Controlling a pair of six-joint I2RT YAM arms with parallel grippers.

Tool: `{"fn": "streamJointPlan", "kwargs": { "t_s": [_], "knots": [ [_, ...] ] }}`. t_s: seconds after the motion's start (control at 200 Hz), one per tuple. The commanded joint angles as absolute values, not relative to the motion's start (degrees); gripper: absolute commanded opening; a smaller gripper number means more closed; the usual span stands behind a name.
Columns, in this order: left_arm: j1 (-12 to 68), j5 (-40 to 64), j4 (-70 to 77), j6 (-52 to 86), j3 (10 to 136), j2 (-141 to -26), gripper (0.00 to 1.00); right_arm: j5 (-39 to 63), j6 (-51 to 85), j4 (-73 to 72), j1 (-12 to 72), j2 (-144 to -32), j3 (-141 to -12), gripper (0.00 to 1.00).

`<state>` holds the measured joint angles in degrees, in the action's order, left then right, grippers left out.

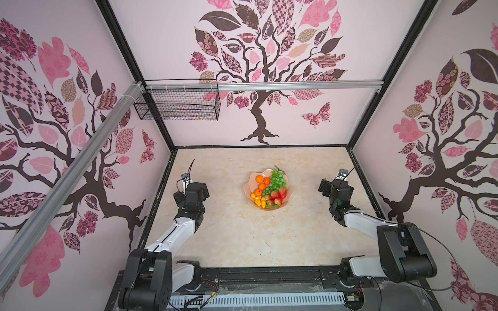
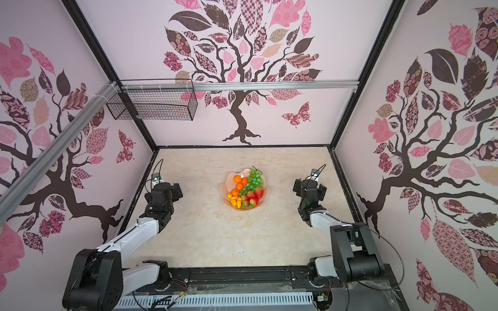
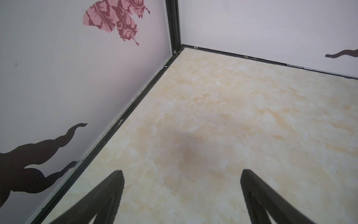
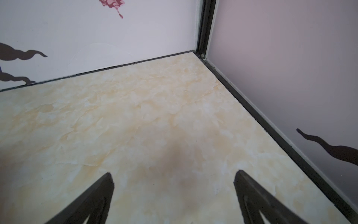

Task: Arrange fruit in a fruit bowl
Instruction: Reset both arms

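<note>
The fruit bowl (image 1: 248,185) (image 2: 225,186), a peach-pink dish with a wavy rim, stands mid-table in both top views. All the fruit lies inside it: a green grape bunch (image 1: 276,180) (image 2: 253,180), orange tangerines (image 1: 259,178), red strawberries (image 1: 282,192) and small yellow ovals (image 1: 258,202). My left arm (image 1: 193,194) hangs over the table to the left of the bowl, well apart from it. The right arm (image 1: 339,191) hangs to its right. In the wrist views the left gripper (image 3: 182,172) and right gripper (image 4: 174,173) are open over bare table, with nothing between the fingers.
A black wire mesh basket (image 1: 178,104) hangs from the aluminium rail (image 1: 269,85) at the back left, above the table. Patterned walls close in three sides. Each wrist camera faces a back corner of the marble-look table (image 3: 213,116) (image 4: 135,116).
</note>
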<state>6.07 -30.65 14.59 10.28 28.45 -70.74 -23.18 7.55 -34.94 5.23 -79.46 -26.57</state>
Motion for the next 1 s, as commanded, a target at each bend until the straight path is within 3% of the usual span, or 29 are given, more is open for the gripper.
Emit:
{"fn": "streamJointPlan", "kwargs": {
  "t_s": [0.0, 0.14, 0.31, 0.365, 0.425, 0.5, 0.565, 0.995],
  "knots": [
    [5.5, -29.2, 30.0, 8.1, 25.2, -74.4, 0.98, -16.1, 5.8, -46.0, 2.6, -82.1, -25.0, 1.0],
    [5.0, -28.5, 41.7, 5.0, 22.0, -80.1, 0.98, -9.9, 7.8, -47.5, -0.7, -84.1, -24.1, 1.0],
    [1.5, -20.8, 56.8, 4.6, 18.1, -86.5, 0.98, -5.6, 6.0, -55.3, -0.6, -86.2, -20.8, 1.0],
    [1.2, -17.6, 53.0, 4.4, 19.2, -87.5, 0.98, -3.6, 5.5, -55.0, -0.7, -86.1, -20.7, 1.0],
    [1.1, -16.8, 58.4, 3.3, 19.6, -91.3, 0.98, -2.5, 4.9, -58.1, -0.6, -86.5, -19.2, 1.0],
    [0.7, -15.2, 48.6, 4.1, 21.8, -88.4, 0.98, -2.6, 5.1, -67.8, -0.6, -88.8, -15.3, 1.0],
    [0.4, -15.2, 53.9, 3.8, 21.2, -90.6, 0.98, -2.4, 4.8, -73.6, -0.7, -90.6, -13.6, 1.0],
    [0.4, -15.2, 50.7, 3.9, 21.5, -89.3, 0.98, -2.3, 4.9, -68.3, -0.6, -88.9, -14.9, 1.0]
  ]
}}
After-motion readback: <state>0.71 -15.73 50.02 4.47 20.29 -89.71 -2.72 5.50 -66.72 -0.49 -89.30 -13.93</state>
